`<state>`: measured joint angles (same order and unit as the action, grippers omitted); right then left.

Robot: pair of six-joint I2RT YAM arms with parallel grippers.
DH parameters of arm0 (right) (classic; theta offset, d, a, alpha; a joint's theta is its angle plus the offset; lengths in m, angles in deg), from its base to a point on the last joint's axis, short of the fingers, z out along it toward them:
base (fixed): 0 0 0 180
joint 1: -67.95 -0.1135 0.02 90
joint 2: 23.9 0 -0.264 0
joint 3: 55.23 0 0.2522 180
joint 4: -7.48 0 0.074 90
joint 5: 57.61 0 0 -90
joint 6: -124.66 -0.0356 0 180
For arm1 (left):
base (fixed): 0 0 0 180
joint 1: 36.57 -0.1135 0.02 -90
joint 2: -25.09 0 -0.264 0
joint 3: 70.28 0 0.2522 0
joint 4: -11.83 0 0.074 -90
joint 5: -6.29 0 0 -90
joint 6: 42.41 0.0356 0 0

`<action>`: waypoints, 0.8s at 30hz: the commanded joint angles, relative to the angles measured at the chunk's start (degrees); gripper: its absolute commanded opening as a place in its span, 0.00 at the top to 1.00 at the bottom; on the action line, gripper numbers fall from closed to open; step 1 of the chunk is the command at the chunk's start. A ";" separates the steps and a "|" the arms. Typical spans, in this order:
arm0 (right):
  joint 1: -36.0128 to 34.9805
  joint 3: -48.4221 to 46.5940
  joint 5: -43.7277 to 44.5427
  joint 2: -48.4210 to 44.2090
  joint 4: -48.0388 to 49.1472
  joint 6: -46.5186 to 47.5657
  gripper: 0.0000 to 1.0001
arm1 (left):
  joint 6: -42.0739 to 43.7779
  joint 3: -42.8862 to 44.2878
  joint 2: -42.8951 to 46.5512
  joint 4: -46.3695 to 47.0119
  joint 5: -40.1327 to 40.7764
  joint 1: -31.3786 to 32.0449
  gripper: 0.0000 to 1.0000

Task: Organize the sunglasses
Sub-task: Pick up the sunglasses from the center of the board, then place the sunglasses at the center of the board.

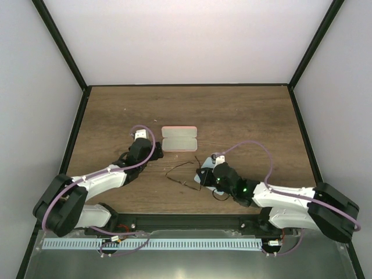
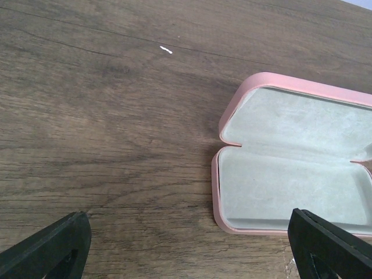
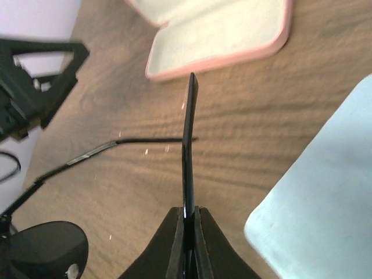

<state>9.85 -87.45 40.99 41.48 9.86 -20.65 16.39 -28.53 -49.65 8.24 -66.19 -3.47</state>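
sunglasses (image 3: 187, 163), open pink case (image 1: 179, 139) behind, blue cloth (image 3: 317, 192) near

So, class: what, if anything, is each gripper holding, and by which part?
The right gripper pinches the sunglasses by one slim temple arm; the left gripper holds nothing.

The case (image 2: 302, 86) is showing a pink shell around a pale grey-green lining, and the table (image 2: 104, 116) is showing dark brown wood grain. The sunglasses (image 3: 188, 145) are looking mostly black, while the cloth (image 3: 314, 197) is showing plain light blue.
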 commanded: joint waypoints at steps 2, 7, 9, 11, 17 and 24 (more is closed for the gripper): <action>6.78 -2.19 1.91 -8.58 -6.26 3.34 0.95 | 0.53 0.45 -0.43 1.08 -0.56 0.12 0.05; 16.26 -2.30 0.01 -15.32 -9.84 7.83 0.93 | -0.47 -0.46 -0.78 2.95 -2.73 0.20 0.05; 21.67 -3.38 -2.20 -15.32 -11.29 9.37 0.93 | -0.69 -0.73 -0.68 3.54 -3.64 0.18 0.05; 25.93 -4.08 -4.07 -14.42 -11.86 10.22 0.93 | -0.75 -0.95 -0.75 4.28 -4.68 0.33 0.05; 37.78 -4.01 -11.87 -9.10 -7.13 10.79 0.93 | -0.88 -1.54 -1.77 5.93 -6.04 1.07 0.05; 49.23 -4.02 -20.71 1.79 0.32 10.71 0.93 | -1.49 -1.93 -3.62 7.68 -7.30 1.87 0.05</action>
<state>54.15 -89.09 27.33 38.55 4.42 -10.62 15.85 -29.88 -52.03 13.12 -72.20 -2.20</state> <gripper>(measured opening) 0.068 0.948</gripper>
